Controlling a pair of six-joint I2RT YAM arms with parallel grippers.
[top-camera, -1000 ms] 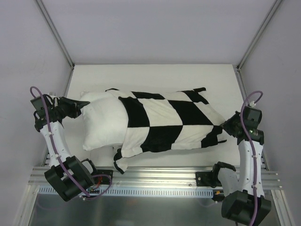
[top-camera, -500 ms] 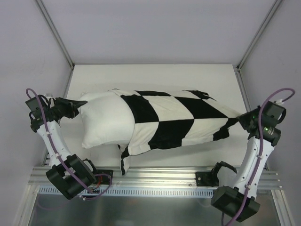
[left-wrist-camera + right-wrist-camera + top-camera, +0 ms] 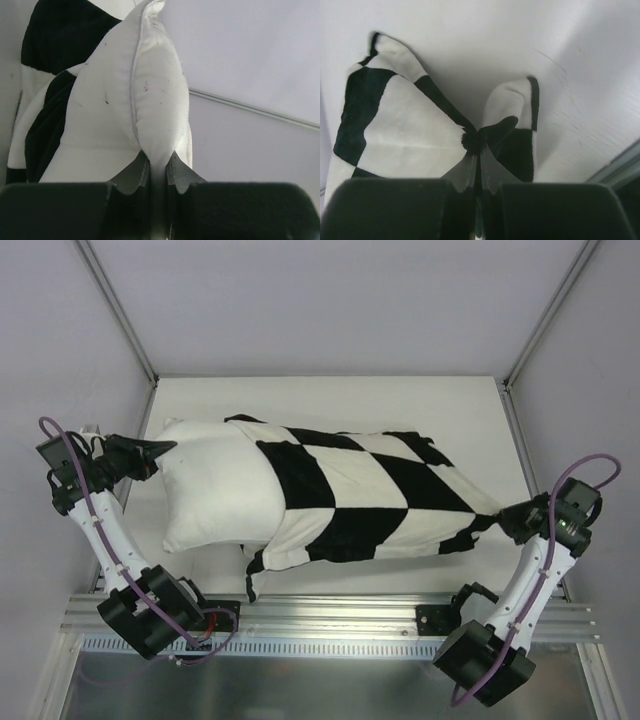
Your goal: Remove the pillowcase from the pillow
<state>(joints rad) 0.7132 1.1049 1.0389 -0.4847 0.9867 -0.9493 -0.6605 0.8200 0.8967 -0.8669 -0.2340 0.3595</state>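
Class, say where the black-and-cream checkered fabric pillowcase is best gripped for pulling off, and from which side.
The pillowcase at its bunched right end, from the right: the plump white pillow sticks out its open left end, so it should slide off rightward.

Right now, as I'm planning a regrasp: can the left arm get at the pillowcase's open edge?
Probably not: its fingers are shut on a corner of the pillow, whose bare stretch lies between them and the pillowcase.

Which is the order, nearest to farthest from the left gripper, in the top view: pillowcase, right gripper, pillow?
1. pillow: at the left, its corner pinched in the left gripper.
2. pillowcase: in the middle, covering the pillow's right part.
3. right gripper: far right, shut on the pillowcase's end.
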